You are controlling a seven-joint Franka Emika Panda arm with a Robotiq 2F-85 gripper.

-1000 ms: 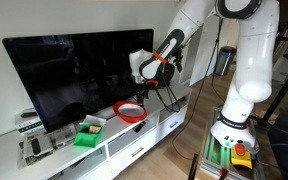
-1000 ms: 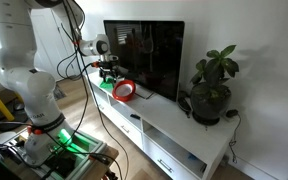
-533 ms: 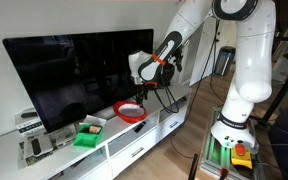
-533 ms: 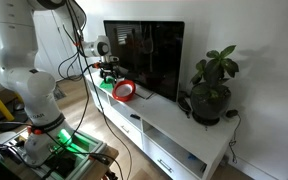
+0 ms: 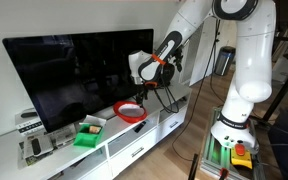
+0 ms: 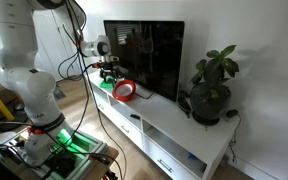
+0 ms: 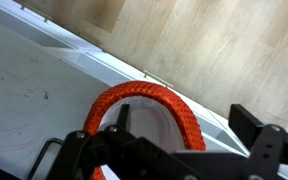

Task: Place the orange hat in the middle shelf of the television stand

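The orange hat (image 7: 134,92) under the gripper (image 7: 184,140) has a rough, woven cloth rim. The gripper looks like dull black plastic. The television stand (image 7: 34,80) below it is smooth, flat white. Past it, the floor (image 7: 214,40) is smooth light wood. Behind the gripper, the television screen (image 5: 64,75) is shiny black glass.

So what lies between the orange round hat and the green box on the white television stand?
Nothing: in an exterior view only bare stand top separates the orange round hat from the green box; the black television stands behind.
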